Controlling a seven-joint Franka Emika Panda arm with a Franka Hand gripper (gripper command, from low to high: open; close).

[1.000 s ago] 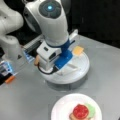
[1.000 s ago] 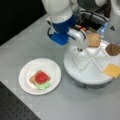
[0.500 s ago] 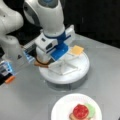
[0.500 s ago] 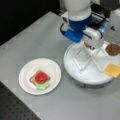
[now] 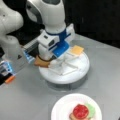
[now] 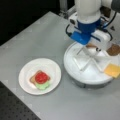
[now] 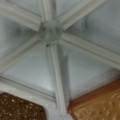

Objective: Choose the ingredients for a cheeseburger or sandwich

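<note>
White divided tray (image 6: pixel 82 75) under pincer (image 5: pixel 51 63), grip unclear, orange cheese square (image 6: pixel 113 70), no legible writing

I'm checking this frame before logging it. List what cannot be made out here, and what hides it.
- The tool: in both front views the arm's white and blue wrist body covers it; the wrist view shows none of it, so open or shut is unknown.
- Bread slice: partly hidden under the arm in a front view.
- Brown patty and the bread: cut by the wrist view's bottom edge.
- Bottom bread of the sandwich: mostly covered by tomato and lettuce.
</note>
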